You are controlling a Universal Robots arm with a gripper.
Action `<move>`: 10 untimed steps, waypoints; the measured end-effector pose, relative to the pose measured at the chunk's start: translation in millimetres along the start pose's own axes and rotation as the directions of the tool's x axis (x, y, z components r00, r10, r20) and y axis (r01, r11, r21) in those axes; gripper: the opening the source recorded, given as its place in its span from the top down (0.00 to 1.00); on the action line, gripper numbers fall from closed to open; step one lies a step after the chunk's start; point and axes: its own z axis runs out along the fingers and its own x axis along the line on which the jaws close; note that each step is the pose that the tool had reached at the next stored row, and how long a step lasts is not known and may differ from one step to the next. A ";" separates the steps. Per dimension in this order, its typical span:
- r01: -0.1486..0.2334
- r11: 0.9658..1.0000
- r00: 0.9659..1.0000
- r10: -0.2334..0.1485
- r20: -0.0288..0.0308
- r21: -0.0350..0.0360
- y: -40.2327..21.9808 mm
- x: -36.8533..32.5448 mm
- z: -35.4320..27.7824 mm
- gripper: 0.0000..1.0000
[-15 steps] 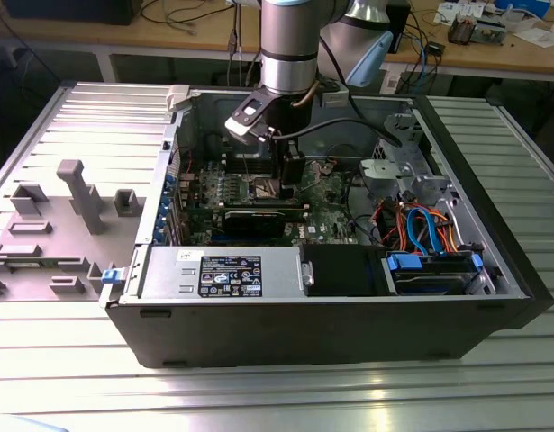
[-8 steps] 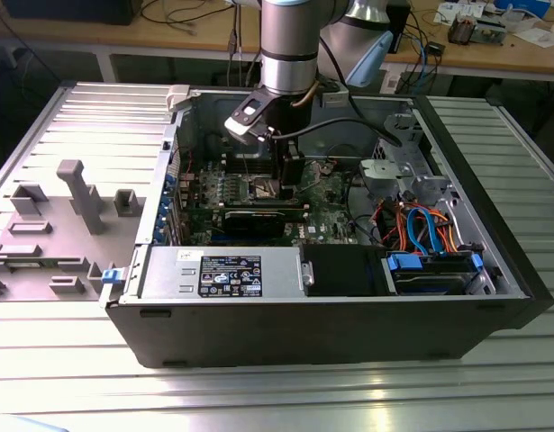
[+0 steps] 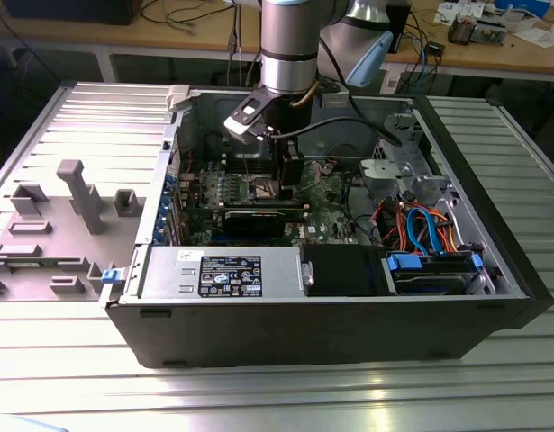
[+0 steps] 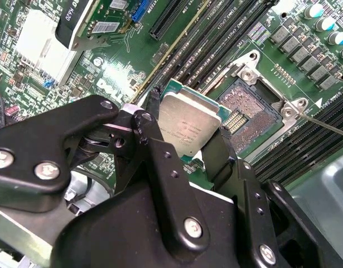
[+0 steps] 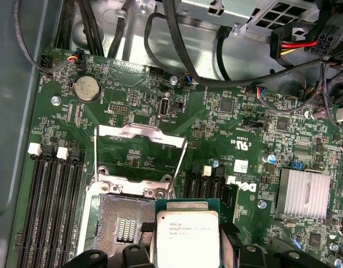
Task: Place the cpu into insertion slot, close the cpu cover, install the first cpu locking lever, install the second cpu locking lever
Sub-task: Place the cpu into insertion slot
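Evidently, toward the exterior view's twelve o'clock, the gripper (image 3: 290, 184) clamps the cpu (image 5: 188, 240) edgewise, level beside the uncovered insertion slot (image 5: 124, 220).

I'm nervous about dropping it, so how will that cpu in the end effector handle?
Likely stiff: the cpu is a flat metal-topped plate. Probably slippery, since the end effector pinches only its thin edges. Probably light: it looks thin and small.

Bright overhead light here; glare streaks the ribbed table (image 3: 376, 396) at 5 o'clock of the case (image 3: 304, 328), whose interior sits dimmer, softly shadowed.
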 end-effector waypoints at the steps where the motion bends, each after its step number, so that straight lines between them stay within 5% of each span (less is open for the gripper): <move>1: -0.002 1.000 1.000 0.002 0.001 0.001 0.0 0.0 0.0 0.45; 10: -0.014 1.000 1.000 0.014 0.007 0.004 0.0 0.0 0.2 0.45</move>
